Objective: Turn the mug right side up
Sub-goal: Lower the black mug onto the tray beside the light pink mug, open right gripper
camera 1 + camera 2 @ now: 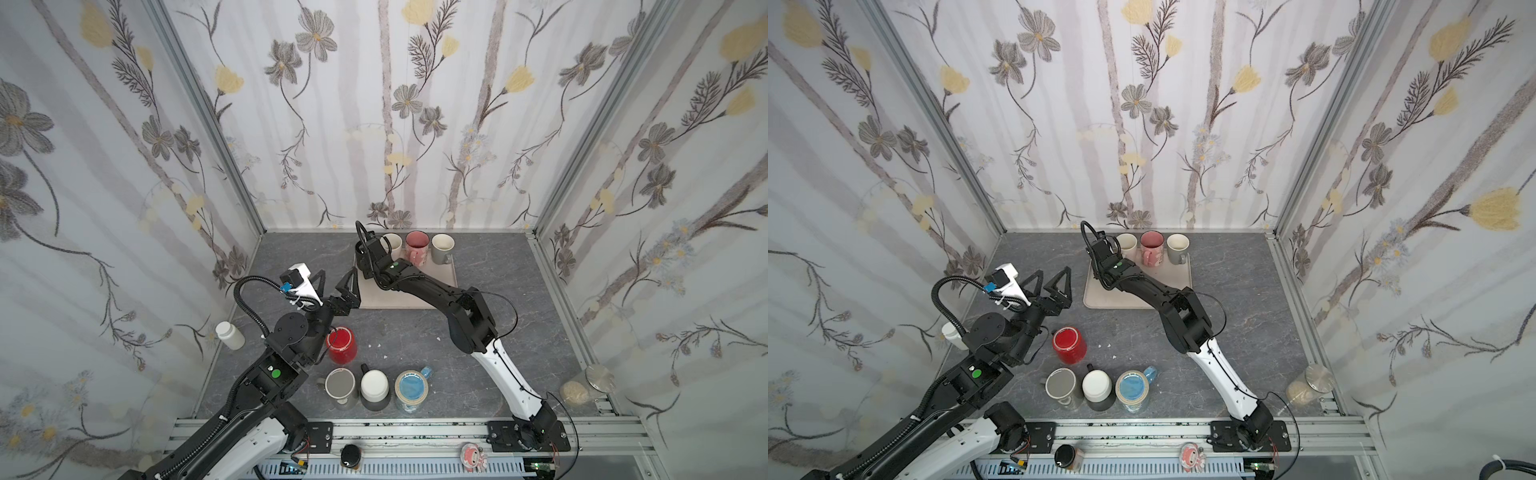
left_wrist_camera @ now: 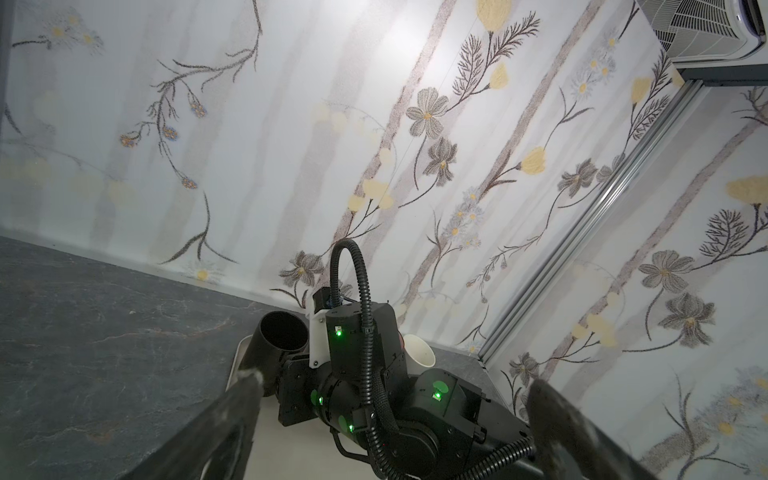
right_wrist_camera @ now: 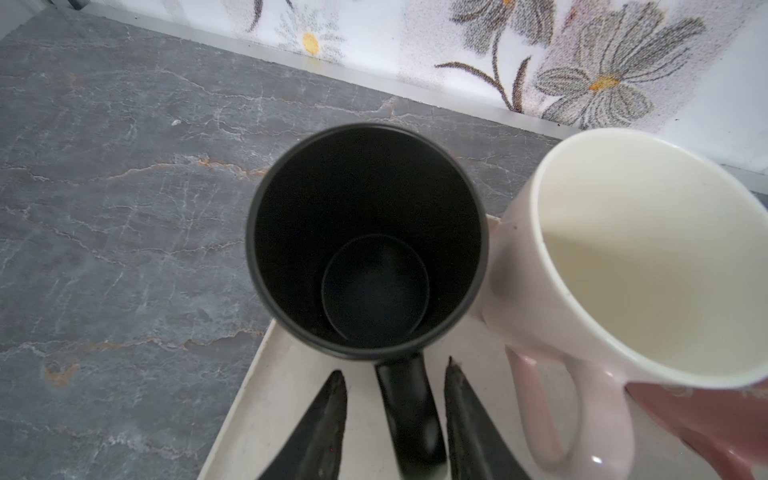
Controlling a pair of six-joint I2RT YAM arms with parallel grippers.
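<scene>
The black mug (image 3: 365, 249) stands mouth-up on the tray (image 1: 415, 295), upper middle in both top views, just beside a pale mug (image 3: 648, 257). The right gripper (image 3: 395, 368) has its jaws parted either side of the handle, not gripping; a skewed retreat could hook the handle and topple the mug. The left gripper (image 1: 1054, 272) hangs wide open

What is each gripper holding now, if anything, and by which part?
Nothing is held. The right gripper stands open astride the handle of the black mug, gaps on both sides; the left gripper is open and empty.
</scene>
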